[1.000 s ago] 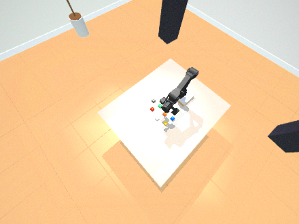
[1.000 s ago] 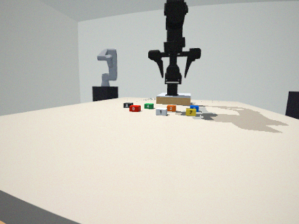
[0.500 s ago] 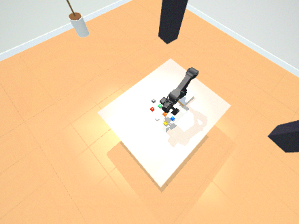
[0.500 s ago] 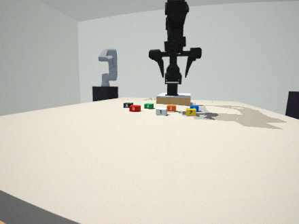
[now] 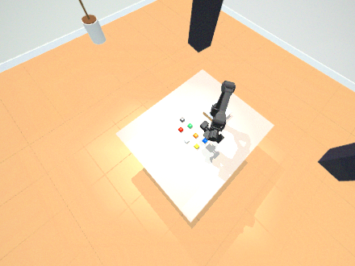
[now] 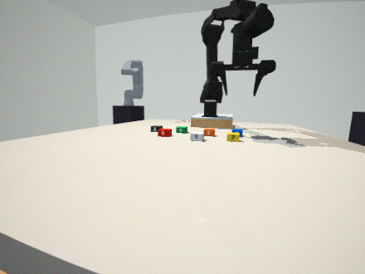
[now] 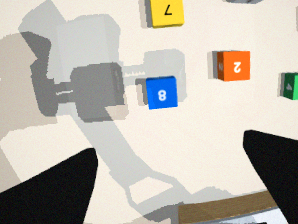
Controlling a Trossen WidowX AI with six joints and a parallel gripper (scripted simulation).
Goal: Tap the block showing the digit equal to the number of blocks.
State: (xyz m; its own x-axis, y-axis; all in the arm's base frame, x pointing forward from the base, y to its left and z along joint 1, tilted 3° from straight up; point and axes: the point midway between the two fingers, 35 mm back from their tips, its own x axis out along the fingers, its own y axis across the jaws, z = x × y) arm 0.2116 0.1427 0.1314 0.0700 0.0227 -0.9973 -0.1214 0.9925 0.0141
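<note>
My gripper is open and empty, high above the table. In the wrist view the blue block, showing 8, lies beyond the gap between the fingertips. The yellow block shows 7. The orange block shows 2. The green block shows 4. The white block shows 1. The red block shows 0. The black block has an unclear digit.
The blocks stand apart on the pale table. The arm's wooden base is behind them. The arm's shadow falls around the blue block. A grey arm stands on a dark pedestal in the background.
</note>
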